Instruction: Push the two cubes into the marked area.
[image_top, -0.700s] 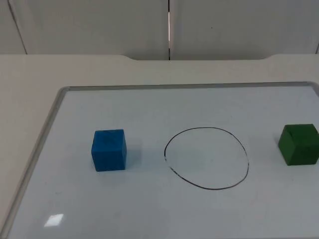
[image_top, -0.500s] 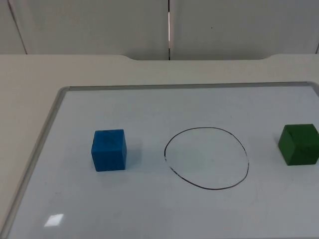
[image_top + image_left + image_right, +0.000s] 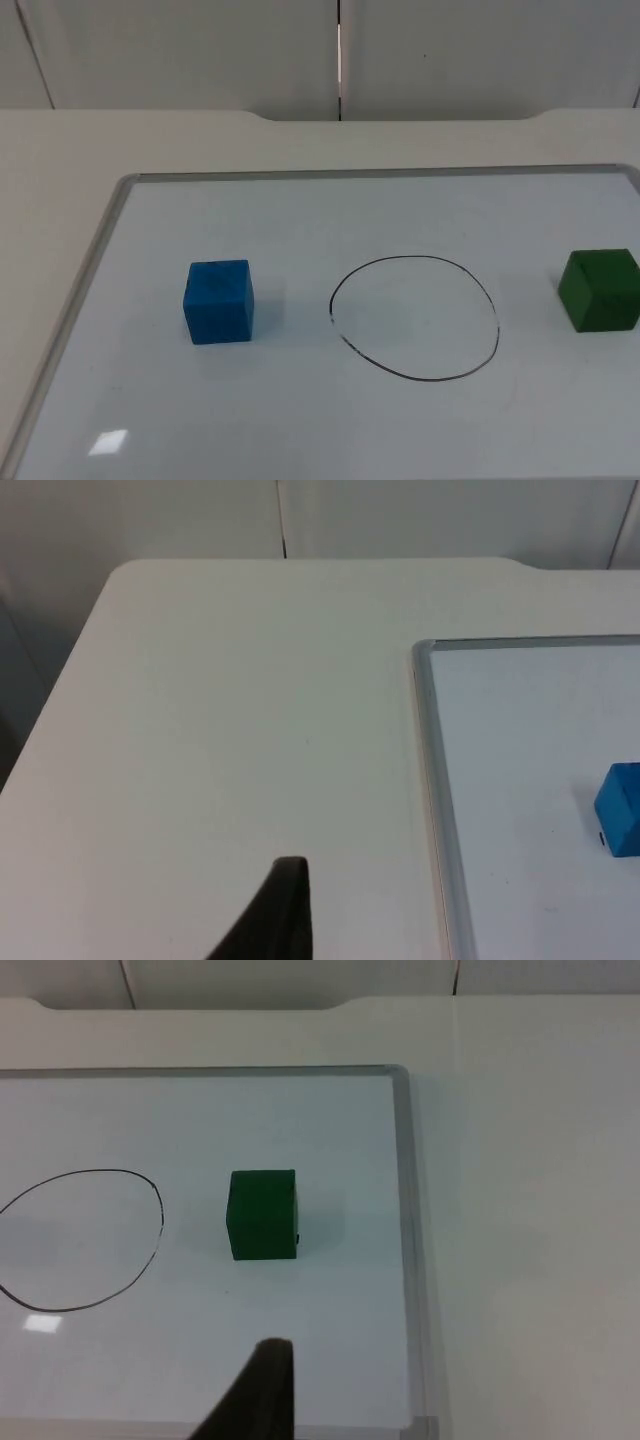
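Note:
A blue cube (image 3: 219,301) sits on the whiteboard, left of a hand-drawn black circle (image 3: 414,317). A green cube (image 3: 600,290) sits to the right of the circle, near the board's right side. Both cubes lie outside the circle. In the left wrist view, my left gripper (image 3: 285,910) hangs over the bare table beside the board's left frame, well away from the blue cube (image 3: 622,809). In the right wrist view, my right gripper (image 3: 262,1390) hovers over the board a short way from the green cube (image 3: 263,1214), with the circle (image 3: 80,1240) beyond it to one side.
The whiteboard has a raised grey frame (image 3: 100,250) along its left and back edges, and the right wrist view shows the frame (image 3: 408,1210) close beside the green cube. Cream table top (image 3: 60,160) surrounds the board, ending at the grey partition wall (image 3: 200,50).

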Available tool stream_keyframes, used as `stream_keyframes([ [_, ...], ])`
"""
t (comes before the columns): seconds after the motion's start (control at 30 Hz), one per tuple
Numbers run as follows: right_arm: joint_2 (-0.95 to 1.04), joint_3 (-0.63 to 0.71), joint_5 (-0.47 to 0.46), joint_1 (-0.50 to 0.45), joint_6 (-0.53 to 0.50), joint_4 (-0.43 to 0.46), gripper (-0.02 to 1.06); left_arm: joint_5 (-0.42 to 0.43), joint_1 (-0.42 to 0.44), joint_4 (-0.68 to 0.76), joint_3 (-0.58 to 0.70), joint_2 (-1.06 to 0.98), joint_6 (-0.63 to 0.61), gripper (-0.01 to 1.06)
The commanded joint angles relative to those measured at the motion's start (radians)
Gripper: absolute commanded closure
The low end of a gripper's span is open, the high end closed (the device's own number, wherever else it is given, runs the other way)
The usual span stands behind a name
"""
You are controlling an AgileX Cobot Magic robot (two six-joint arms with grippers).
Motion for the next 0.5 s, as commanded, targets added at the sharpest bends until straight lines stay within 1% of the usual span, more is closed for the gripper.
stream_keyframes([
  [0.0, -0.004, 0.009, 0.000, -0.003, -0.001, -0.004, -0.01, -0.032, 0.003, -0.006, -0.006, 0.023, 0.000, 0.00],
  [0.1, -0.004, 0.009, 0.000, -0.003, -0.001, -0.004, -0.01, -0.051, 0.003, -0.017, -0.006, 0.057, 0.000, 0.00],
  [0.17, -0.004, 0.009, 0.000, -0.003, -0.001, -0.004, -0.01, -0.082, 0.003, -0.046, -0.006, 0.091, 0.011, 0.00],
  [0.23, -0.004, 0.009, 0.000, -0.003, -0.001, -0.004, -0.01, -0.114, 0.003, -0.104, -0.006, 0.136, 0.057, 0.00],
  [0.27, -0.004, 0.009, 0.000, -0.003, -0.001, -0.004, -0.01, -0.114, 0.003, -0.104, -0.006, 0.136, 0.057, 0.00],
  [0.4, -0.004, 0.009, 0.000, -0.003, -0.001, -0.004, -0.01, -0.147, 0.003, -0.202, -0.006, 0.208, 0.134, 0.00],
  [0.47, -0.004, 0.009, 0.000, -0.003, -0.001, -0.004, -0.01, -0.152, 0.003, -0.226, -0.006, 0.225, 0.152, 0.00],
])
